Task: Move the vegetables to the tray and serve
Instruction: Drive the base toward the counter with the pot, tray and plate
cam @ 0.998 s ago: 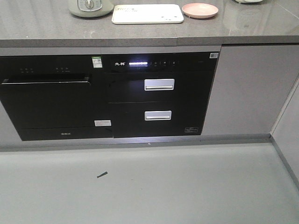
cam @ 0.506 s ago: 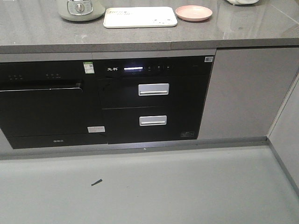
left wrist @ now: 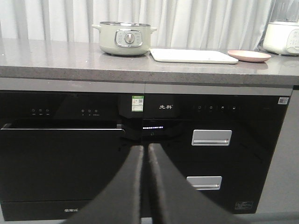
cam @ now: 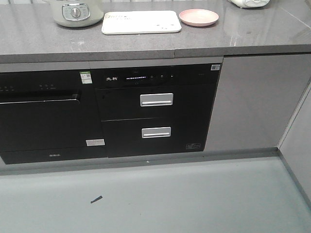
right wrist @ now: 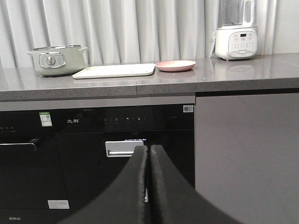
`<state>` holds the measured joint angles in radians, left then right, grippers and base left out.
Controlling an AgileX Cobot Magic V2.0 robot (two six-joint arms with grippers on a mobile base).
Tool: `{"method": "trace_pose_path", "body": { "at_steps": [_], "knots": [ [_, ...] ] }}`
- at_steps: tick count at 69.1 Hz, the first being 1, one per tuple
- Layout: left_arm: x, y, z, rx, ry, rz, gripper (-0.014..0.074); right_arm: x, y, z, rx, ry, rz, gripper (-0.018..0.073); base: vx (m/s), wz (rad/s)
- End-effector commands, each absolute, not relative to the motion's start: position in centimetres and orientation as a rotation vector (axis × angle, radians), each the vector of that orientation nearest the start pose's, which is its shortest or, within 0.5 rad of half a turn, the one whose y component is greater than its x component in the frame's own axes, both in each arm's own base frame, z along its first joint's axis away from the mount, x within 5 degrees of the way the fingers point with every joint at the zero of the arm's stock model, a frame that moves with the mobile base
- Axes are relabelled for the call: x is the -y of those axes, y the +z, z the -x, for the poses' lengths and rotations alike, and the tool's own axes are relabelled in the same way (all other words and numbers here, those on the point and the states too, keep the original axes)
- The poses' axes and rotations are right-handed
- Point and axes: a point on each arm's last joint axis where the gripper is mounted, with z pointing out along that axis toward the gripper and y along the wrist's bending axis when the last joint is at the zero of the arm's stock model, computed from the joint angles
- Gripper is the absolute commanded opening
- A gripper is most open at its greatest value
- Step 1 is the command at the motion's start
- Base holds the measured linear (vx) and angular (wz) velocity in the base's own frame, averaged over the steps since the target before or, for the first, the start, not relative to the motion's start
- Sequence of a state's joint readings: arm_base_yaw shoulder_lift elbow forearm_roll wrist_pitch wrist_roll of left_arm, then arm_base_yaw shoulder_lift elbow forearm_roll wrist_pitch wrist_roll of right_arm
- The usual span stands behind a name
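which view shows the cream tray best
The exterior front-facing view: it looks down on the tray, showing its whole top, rounded corners and faint printing. Both wrist views catch it nearly edge-on on the counter, as a thin cream slab, so its surface is barely readable.

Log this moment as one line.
left gripper: shut, empty | right gripper: shut, empty | tray: on counter, empty | pink plate: beside tray | lettuce: not seen

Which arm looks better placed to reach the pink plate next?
Probably the right: the plate sits almost straight ahead of the right gripper, but far to the right of the left gripper. Both are shut.
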<state>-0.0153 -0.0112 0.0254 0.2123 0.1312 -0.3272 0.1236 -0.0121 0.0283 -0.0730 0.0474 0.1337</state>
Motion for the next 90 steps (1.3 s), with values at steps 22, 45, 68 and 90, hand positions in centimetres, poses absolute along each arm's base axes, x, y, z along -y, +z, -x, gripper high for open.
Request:
{"method": "trace_pose_path", "body": {
  "at_steps": [22, 45, 68, 90],
  "knots": [
    [-0.03, 19.28, -5.66, -1.568, -0.101, 0.096, -0.0006, -0.68, 20.18, -5.61, -1.484, 0.138, 0.05, -0.0003, 0.14, -0.01],
    [-0.03, 19.28, -5.66, -1.568, -0.101, 0.096, -0.0006, -0.68, 20.18, -5.61, -1.484, 0.138, 0.05, -0.0003, 0.15, 0.03],
    [-0.03, 19.28, -5.66, -1.568, -0.101, 0.096, -0.0006, -0.68, 20.18, -5.61, -1.484, 0.138, 0.05, -0.0003, 0.14, 0.04],
    [-0.03, 19.28, -5.66, -1.568, -0.101, 0.096, -0.0006, -0.68, 20.18, -5.61, -1.484, 0.138, 0.05, -0.0003, 0.12, 0.06]
  ]
}}
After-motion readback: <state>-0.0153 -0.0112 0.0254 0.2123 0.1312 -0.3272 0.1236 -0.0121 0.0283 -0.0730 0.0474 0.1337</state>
